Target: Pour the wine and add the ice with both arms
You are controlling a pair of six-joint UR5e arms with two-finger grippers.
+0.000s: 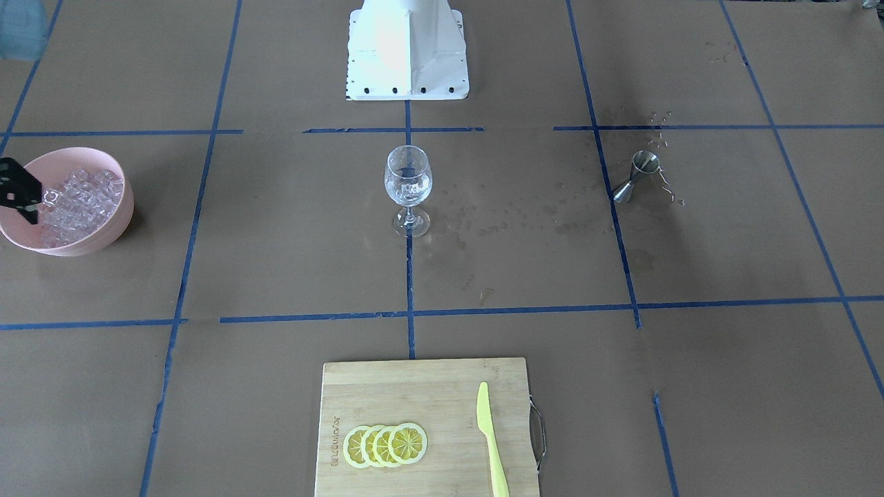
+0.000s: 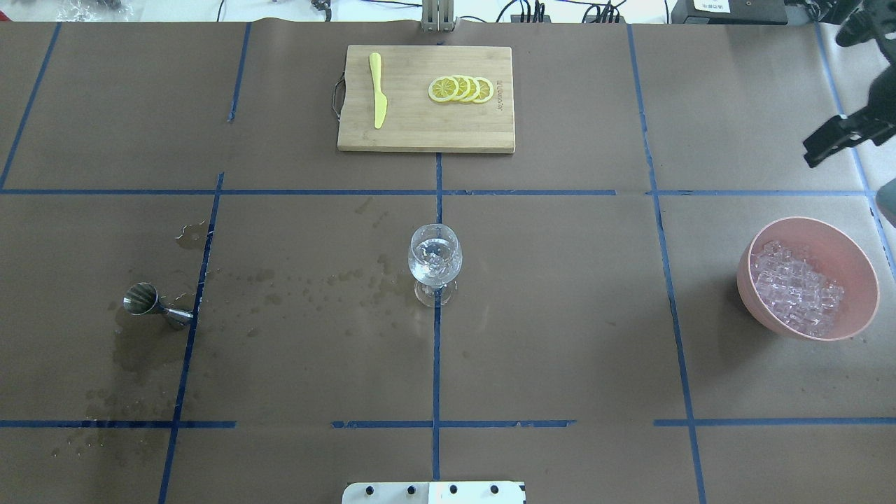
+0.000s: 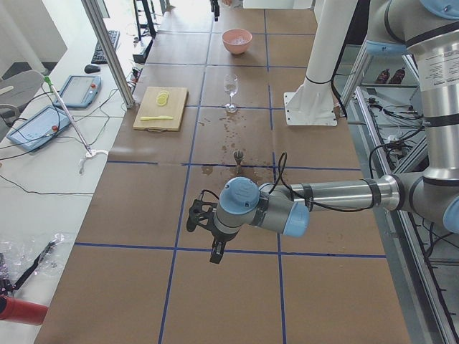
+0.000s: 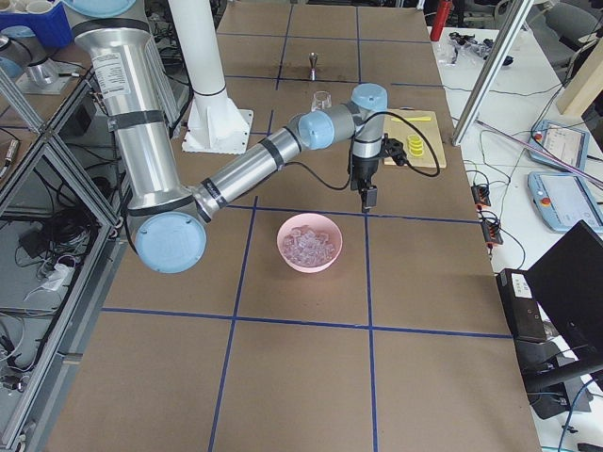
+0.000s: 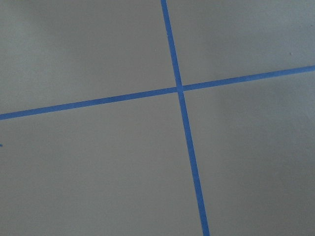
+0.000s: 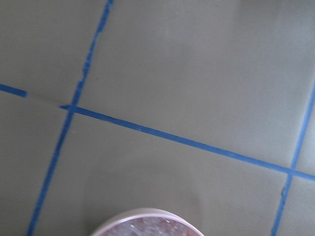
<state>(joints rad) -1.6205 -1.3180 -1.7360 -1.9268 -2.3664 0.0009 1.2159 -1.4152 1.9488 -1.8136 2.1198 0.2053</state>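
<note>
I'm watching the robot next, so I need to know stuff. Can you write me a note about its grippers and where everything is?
Grippers: the left gripper hangs over bare table, far from the things; whether it is open or shut, I cannot tell. The right gripper hangs raised beside the pink bowl; its grip is unclear too.
Things: the wine glass stands mid-table with ice cubes and seemingly a little clear wine inside. The jigger stands on the robot's left, with wet spots nearby. The bowl holds the spare ice.
Done: the pouring, it seems, and some ice.
Left: maybe more ice.
</note>
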